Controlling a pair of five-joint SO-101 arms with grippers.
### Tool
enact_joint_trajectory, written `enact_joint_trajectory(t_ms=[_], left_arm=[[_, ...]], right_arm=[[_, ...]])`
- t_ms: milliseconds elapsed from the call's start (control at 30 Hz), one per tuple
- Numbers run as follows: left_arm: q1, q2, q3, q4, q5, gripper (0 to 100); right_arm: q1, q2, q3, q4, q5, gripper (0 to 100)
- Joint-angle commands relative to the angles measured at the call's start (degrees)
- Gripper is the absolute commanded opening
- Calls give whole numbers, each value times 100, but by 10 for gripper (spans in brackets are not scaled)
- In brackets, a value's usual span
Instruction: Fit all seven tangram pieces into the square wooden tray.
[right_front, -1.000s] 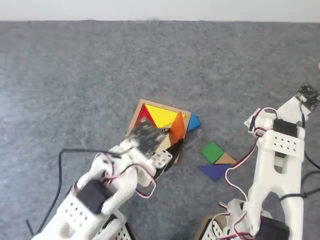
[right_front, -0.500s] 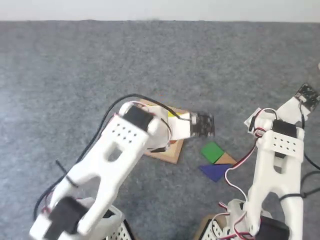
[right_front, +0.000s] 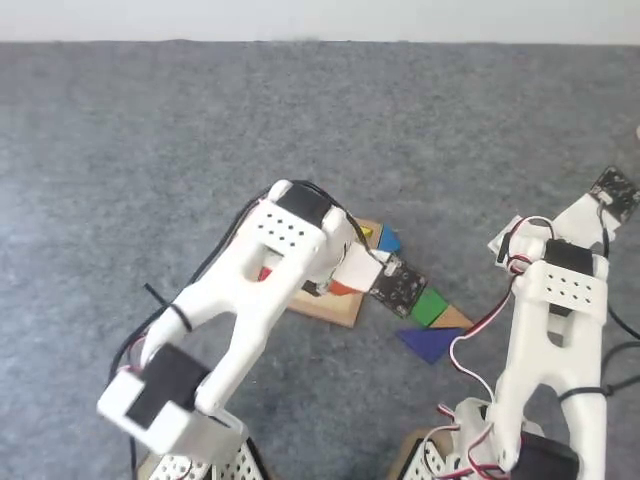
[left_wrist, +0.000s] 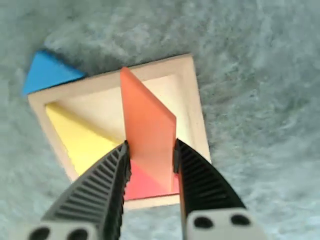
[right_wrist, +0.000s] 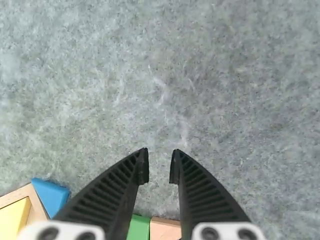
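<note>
My left gripper is shut on an orange parallelogram piece, held on edge above the square wooden tray. A yellow triangle and a red triangle lie in the tray. A blue triangle rests on the carpet just outside one tray corner. In the high view the left arm covers most of the tray. A green square, a tan piece and a purple piece lie to the tray's right. My right gripper hangs shut and empty over bare carpet.
Grey carpet covers the whole table, with wide free room to the left of the tray and behind it. The right arm stands at the right edge, beside the loose pieces. A white wall edge runs along the back.
The left arm has come down and turned its gripper over the tray, carrying the orange piece with it. The right arm has kept still.
</note>
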Motion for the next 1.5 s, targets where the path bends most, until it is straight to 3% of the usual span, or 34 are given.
enact_joint_trajectory(t_ms=[0, 167, 400, 633, 1333, 1467], left_arm=[[-149, 255, -541, -273, -255, 9], [-316, 1108, -1270, -589, -378, 10], [-325, 2145, -1956, -589, -1125, 11], [-615, 2268, -2220, -264, -1978, 11], [-686, 2207, -2202, 273, -1811, 11], [-686, 1873, -2185, 273, -1336, 11]], right_arm=[[-40, -268, -70, -101, 114, 80], [-40, -268, -70, -101, 114, 80], [-48, -268, 0, -259, 114, 80], [-66, -268, 26, -356, 114, 80], [-75, -268, 237, -708, 114, 80], [-75, -268, 237, -708, 114, 80]])
